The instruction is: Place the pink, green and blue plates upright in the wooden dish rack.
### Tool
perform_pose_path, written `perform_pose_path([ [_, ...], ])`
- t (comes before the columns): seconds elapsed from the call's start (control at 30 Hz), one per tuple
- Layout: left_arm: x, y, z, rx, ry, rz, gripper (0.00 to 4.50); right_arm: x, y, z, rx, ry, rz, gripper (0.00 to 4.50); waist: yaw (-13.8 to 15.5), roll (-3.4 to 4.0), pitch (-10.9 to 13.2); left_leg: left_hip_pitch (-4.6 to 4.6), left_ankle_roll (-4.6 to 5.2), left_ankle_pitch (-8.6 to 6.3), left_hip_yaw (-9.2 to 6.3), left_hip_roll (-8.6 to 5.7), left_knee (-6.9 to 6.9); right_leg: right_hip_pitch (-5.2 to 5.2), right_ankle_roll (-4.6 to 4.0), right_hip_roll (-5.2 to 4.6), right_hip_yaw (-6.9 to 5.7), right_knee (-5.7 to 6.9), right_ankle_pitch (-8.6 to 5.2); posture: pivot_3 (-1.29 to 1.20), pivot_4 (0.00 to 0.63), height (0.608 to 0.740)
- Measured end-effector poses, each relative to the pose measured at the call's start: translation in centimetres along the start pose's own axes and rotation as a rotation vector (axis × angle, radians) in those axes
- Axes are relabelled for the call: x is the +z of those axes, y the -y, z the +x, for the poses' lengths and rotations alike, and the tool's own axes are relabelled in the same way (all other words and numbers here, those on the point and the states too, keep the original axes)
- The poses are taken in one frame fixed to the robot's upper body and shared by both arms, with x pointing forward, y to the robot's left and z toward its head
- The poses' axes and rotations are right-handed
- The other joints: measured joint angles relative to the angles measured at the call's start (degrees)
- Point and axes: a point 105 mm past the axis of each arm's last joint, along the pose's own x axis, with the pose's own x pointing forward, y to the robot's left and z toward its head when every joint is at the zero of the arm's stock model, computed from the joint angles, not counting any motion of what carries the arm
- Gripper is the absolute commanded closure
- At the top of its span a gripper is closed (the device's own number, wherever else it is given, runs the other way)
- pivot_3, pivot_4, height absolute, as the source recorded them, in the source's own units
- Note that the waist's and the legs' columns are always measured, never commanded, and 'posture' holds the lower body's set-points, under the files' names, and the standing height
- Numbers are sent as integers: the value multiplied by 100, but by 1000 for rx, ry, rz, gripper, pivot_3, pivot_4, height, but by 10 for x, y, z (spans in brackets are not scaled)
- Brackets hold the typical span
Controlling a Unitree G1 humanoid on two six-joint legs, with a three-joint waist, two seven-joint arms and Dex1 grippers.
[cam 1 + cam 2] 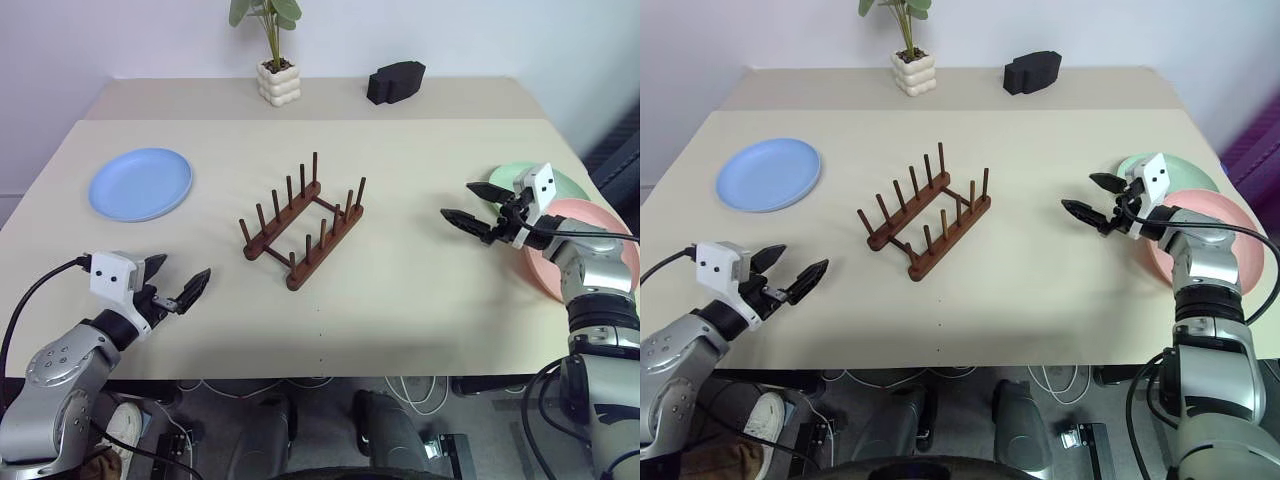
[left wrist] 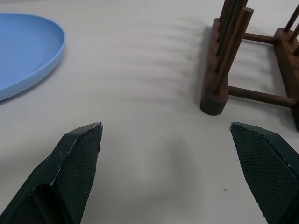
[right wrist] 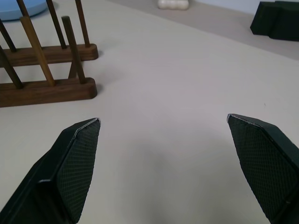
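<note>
My left gripper (image 1: 178,287) and right gripper (image 1: 478,208) both wide, empty. Wooden dish rack (image 1: 302,232) mid-table, bare. Blue plate (image 1: 140,183) far left; green plate (image 1: 520,177), pink plate (image 1: 600,232) right. I'd pinch rims, tilt upright between pegs.

No text, label, brand, number or sign can be read on anything here.
</note>
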Motion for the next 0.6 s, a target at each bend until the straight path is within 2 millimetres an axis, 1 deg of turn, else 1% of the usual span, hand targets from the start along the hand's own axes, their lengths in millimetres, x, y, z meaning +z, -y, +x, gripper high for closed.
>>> perform_pose_path([
  [0.13,0,-1,0,-6,-4,7,0,-1,-3,1,8,3,5,67,2,0,0,0,0,0,0,0,0,0,0,0,0,-1,0,0,150,735],
  [0.27,1,-1,0,-15,-12,15,0,-9,-12,2,29,1,36,67,4,0,0,0,0,0,-1,0,0,0,0,0,1,-1,0,0,150,735],
  [0.47,-1,2,-2,-46,-27,20,0,-4,-18,6,45,19,34,67,1,0,0,0,0,0,-1,5,-2,-1,-1,4,2,-1,1,0,150,735],
  [0.6,0,8,-4,-99,-52,53,0,-9,-27,9,67,20,60,67,3,0,0,0,0,-1,-1,5,-2,-1,-2,4,3,-3,1,0,150,735],
])
